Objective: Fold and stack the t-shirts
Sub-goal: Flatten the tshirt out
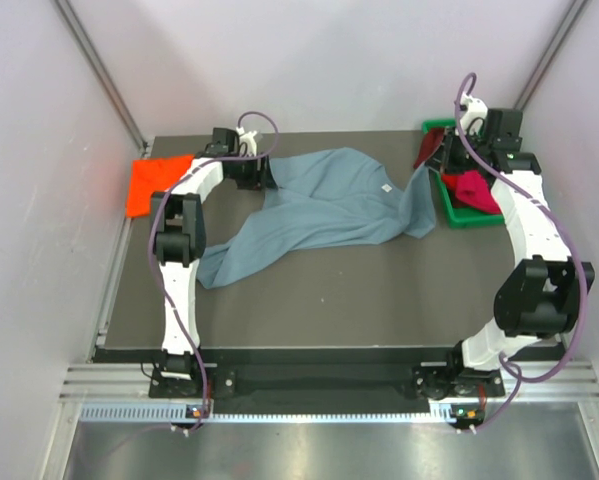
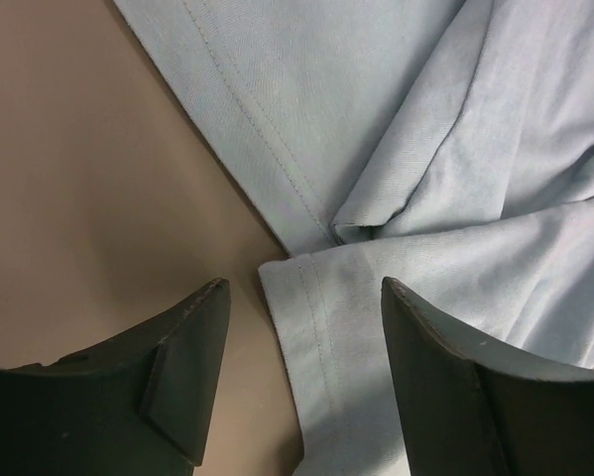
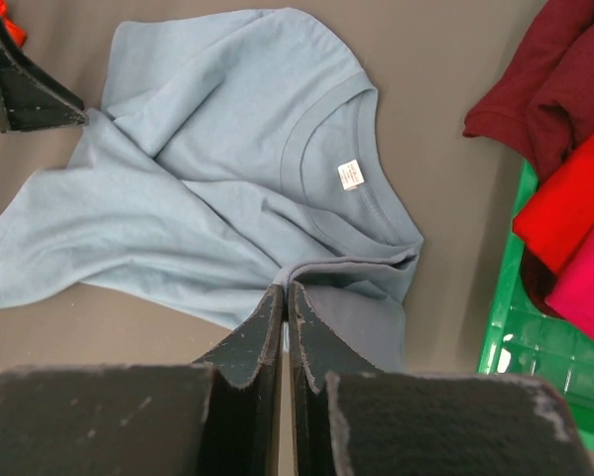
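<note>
STEP: spreading flat, no fold yet | blue-grey t-shirt (image 1: 329, 200) crumpled mid-surface (image 1: 359, 290), between orange-red t-shirt (image 1: 154, 182) and green bin (image 1: 459, 215) | left fingers (image 2: 192, 337) released, astride its hem | right fingers (image 3: 262, 337) clenched, seemingly pinching shoulder cloth | NEXT, likely: left closes on hem, both pull taut

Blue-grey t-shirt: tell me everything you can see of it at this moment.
The blue-grey t-shirt is soft cloth, unfolded and rumpled, lying across the middle of the table, one end trailing toward the near left. Its ribbed collar faces up with a white label inside; the hem is double-stitched. The right gripper is shut on a fold near the collar; the open left gripper straddles a hem edge.
</note>
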Controlling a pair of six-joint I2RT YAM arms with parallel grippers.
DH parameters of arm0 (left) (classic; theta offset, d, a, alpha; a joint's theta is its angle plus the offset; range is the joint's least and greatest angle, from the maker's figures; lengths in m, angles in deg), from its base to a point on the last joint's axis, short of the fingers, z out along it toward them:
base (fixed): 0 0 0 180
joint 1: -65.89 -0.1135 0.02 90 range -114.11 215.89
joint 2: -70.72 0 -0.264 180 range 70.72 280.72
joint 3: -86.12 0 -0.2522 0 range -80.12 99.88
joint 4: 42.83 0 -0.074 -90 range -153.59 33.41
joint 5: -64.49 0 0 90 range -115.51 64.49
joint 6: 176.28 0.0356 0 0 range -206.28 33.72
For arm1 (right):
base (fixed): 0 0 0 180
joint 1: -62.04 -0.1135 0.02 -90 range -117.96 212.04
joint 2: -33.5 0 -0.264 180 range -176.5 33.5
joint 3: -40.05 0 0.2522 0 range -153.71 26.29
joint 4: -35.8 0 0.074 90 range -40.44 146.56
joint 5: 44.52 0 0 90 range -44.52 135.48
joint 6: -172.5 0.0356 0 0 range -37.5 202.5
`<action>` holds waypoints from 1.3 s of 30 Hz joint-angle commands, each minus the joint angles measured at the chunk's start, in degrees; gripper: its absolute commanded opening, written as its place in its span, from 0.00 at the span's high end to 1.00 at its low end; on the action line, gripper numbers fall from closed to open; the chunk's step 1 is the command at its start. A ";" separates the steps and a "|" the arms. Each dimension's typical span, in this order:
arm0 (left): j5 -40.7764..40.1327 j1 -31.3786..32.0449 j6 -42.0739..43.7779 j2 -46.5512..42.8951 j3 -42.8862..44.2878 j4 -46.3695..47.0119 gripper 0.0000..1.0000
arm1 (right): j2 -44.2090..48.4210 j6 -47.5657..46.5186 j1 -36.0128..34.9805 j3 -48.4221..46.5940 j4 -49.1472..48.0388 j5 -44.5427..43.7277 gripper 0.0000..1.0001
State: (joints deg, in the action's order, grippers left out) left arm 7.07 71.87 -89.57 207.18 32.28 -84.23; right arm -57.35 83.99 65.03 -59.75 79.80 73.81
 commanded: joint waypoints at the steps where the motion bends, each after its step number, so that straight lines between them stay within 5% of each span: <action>1: 1.52 -0.09 1.18 -0.15 0.63 0.39 0.33 | -1.00 -0.53 -0.70 -3.08 -0.62 -0.12 1.00; 17: 4.07 0.79 -0.31 0.56 -0.95 1.10 0.41 | -1.00 -0.27 -1.14 -2.91 -1.24 -0.74 1.00; 26: 3.64 0.70 -0.40 -0.32 -1.48 1.10 0.99 | -1.17 -0.09 -1.49 -2.99 -1.58 -0.92 1.00; 39: -1.11 -5.36 2.76 -12.52 5.72 0.48 1.00 | -2.75 0.00 -1.67 -6.85 -3.52 -1.88 1.00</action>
State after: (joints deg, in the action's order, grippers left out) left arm 7.35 68.77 -89.03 205.11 32.74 -85.41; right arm -59.43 84.06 63.91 -62.02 79.16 72.33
